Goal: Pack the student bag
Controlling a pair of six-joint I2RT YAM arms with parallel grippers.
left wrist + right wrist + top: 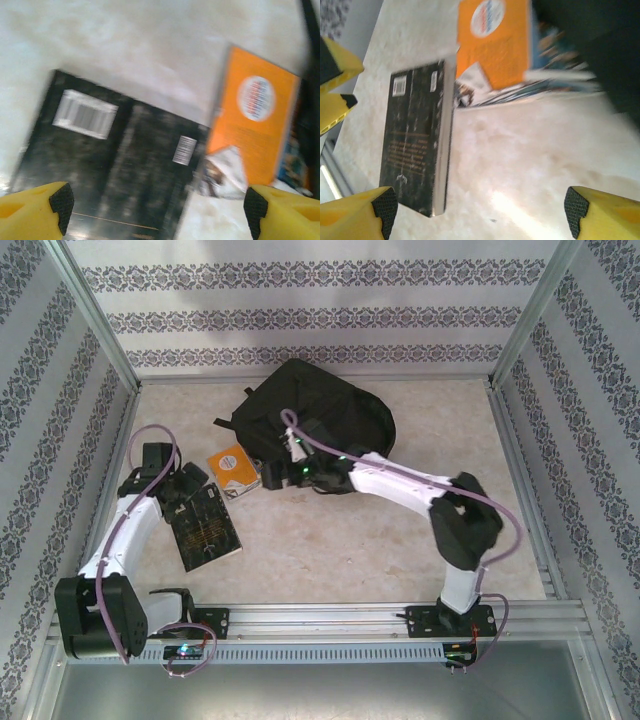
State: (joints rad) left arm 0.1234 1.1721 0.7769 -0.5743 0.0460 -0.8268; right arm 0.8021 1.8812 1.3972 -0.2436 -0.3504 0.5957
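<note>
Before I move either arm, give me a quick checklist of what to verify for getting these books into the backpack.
1. Left tool open, nothing between its fingers: ok.
2. Right tool open and empty: ok.
3. Black book lying flat on the table, right under the left tool: ok.
4. Orange book uncovered and next to the student bag: ok, though it rests on a printed stack, so it may slide.
5. Student bag's mouth open to take books: cannot tell; the overhead view doesn't show the opening clearly.
</note>
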